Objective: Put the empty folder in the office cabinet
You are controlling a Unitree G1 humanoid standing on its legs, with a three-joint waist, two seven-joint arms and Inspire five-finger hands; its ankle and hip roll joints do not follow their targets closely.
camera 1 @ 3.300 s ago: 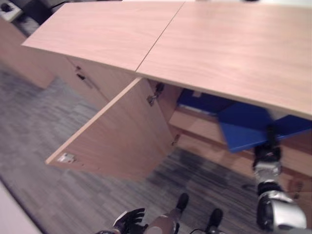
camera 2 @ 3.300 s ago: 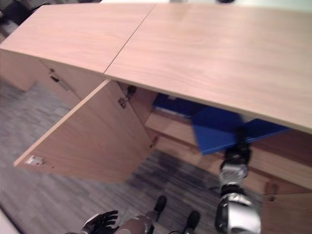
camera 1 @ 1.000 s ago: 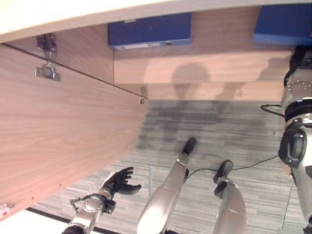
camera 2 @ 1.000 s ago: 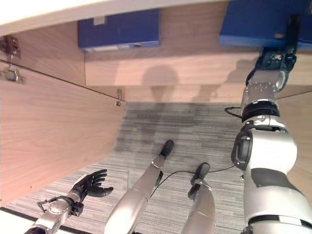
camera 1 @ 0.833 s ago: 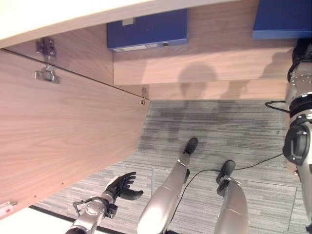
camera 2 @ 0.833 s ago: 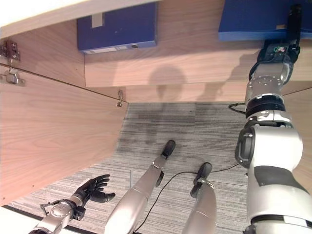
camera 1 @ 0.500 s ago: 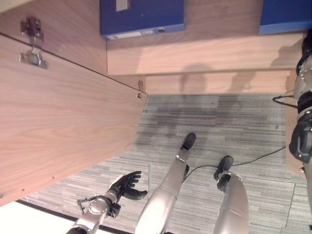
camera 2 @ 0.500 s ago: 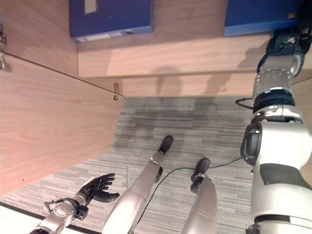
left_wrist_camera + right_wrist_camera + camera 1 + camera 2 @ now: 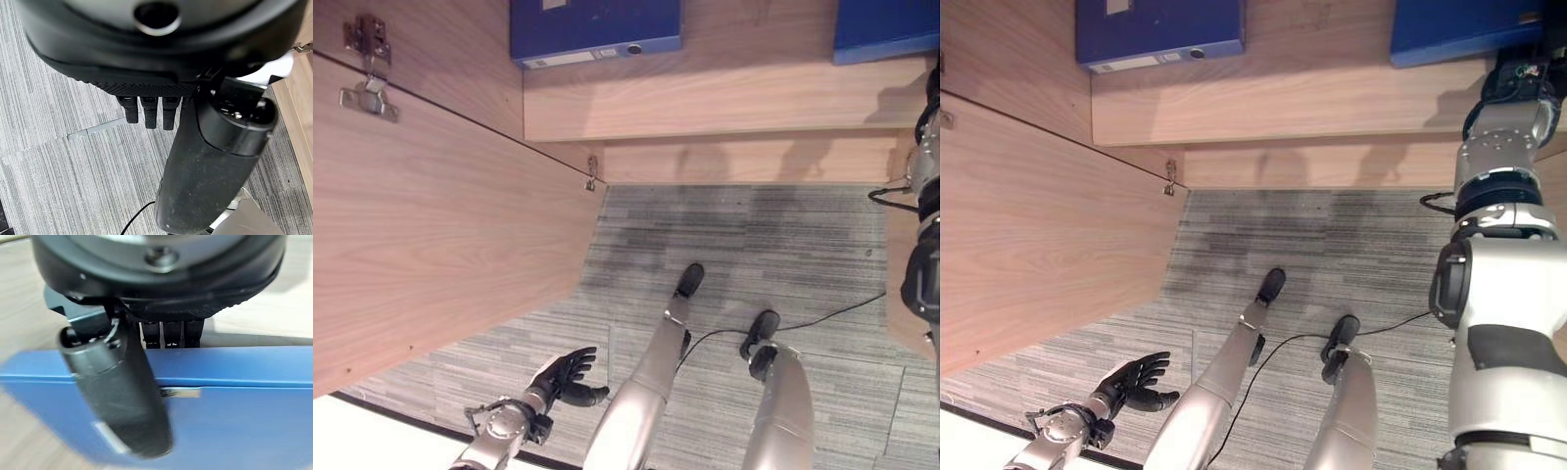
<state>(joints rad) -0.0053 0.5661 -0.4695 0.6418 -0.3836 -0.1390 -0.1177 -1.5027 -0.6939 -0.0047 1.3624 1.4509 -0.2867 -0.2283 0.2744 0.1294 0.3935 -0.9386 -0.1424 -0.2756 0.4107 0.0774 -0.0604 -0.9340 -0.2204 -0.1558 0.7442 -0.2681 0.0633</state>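
Right hand (image 9: pixel 122 396) is gripping the blue folder (image 9: pixel 1449 34), thumb across its face, long edge lying along the cabinet shelf (image 9: pixel 1312 98); left hand (image 9: pixel 566 377) is hanging open.

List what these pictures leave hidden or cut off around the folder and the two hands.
- Right hand: in the right wrist view its fingers pass behind the blue folder, so their tips are hidden.
- Blue folder: the top edge of the right eye view crops it; whether it rests fully on the shelf is unclear.
- Second folder: cut off by the left eye view's top edge.
- Left hand: small, open over the carpet.
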